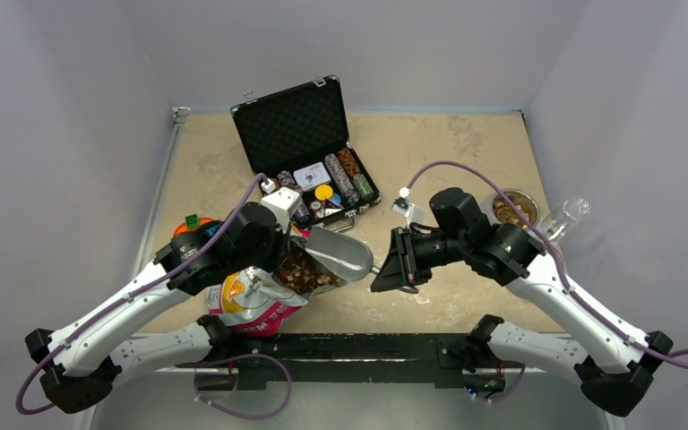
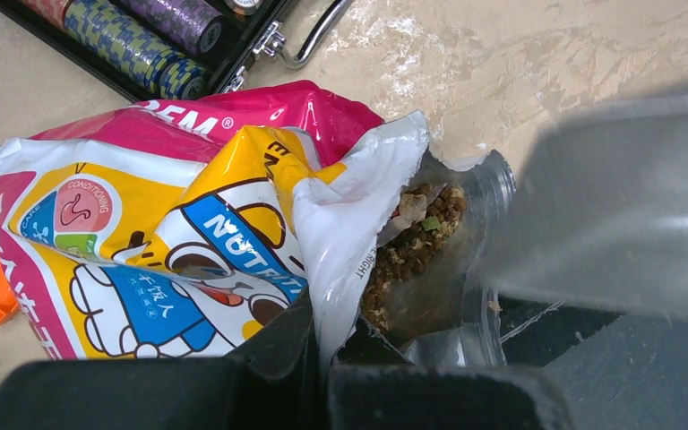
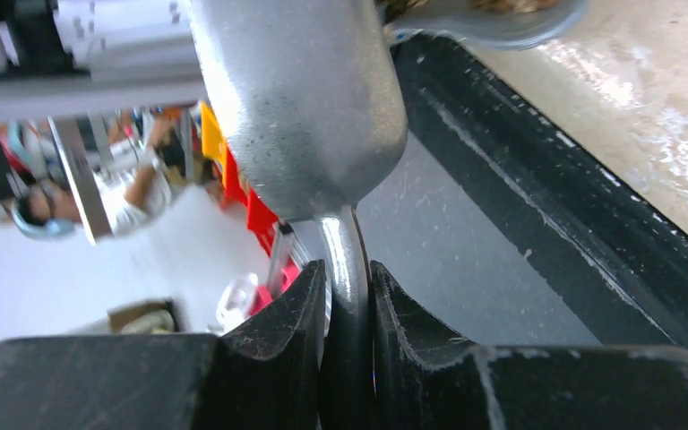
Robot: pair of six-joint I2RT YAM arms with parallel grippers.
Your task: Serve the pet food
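The printed pet food bag [image 1: 253,303] lies at the table's near edge, mouth open to the right. Brown kibble [image 1: 305,269] shows in its mouth, also in the left wrist view [image 2: 417,240]. My left gripper [image 1: 279,258] is shut on the bag's white mouth edge [image 2: 358,206]; its fingers [image 2: 322,358] pinch the film. My right gripper [image 1: 385,269] is shut on the handle [image 3: 349,264] of a grey metal scoop [image 1: 340,253], whose bowl [image 3: 296,98] lies at the bag's mouth. A metal bowl [image 1: 515,208] holding some kibble stands at the right.
An open black case [image 1: 309,143] of poker chips stands behind the bag; its chips show in the left wrist view [image 2: 125,40]. A clear glass [image 1: 566,218] stands right of the bowl. An orange toy [image 1: 193,224] lies left of the left arm. A black bar [image 1: 367,348] runs along the near edge.
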